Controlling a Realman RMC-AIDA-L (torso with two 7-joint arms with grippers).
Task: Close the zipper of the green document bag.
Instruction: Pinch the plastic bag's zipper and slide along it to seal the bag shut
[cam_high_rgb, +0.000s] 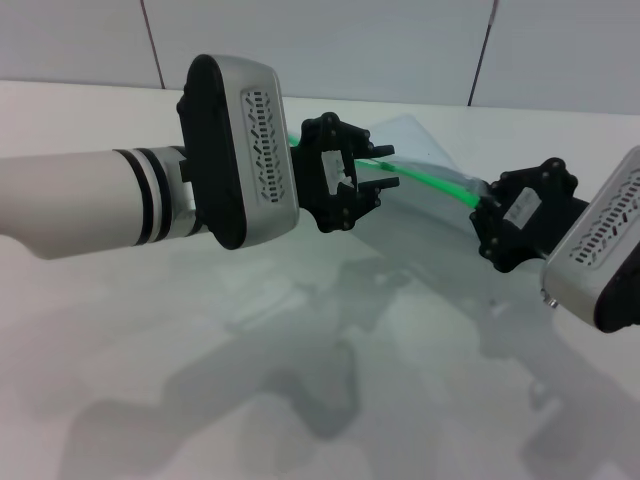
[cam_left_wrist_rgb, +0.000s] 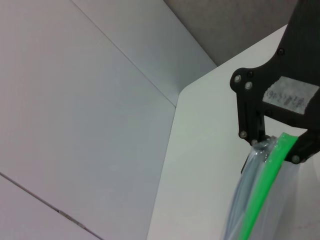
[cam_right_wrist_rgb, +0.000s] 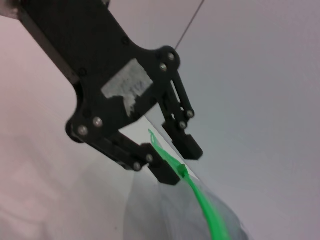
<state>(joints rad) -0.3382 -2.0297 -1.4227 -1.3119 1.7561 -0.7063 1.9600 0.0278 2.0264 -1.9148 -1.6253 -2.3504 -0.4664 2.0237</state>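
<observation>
Zipper (cam_right_wrist_rgb: 206, 209) beside open left hand (cam_right_wrist_rgb: 181, 161)

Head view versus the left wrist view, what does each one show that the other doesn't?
Only the head view shows both arms: the left gripper open beside the zipper near one end, and the whole span of the bag held above the table.

Only the left wrist view shows the table's corner, with the wall beyond it, and the zipper end-on where it meets the right gripper.

Both show the right gripper at the far end of the green zipper and part of the translucent bag.
</observation>
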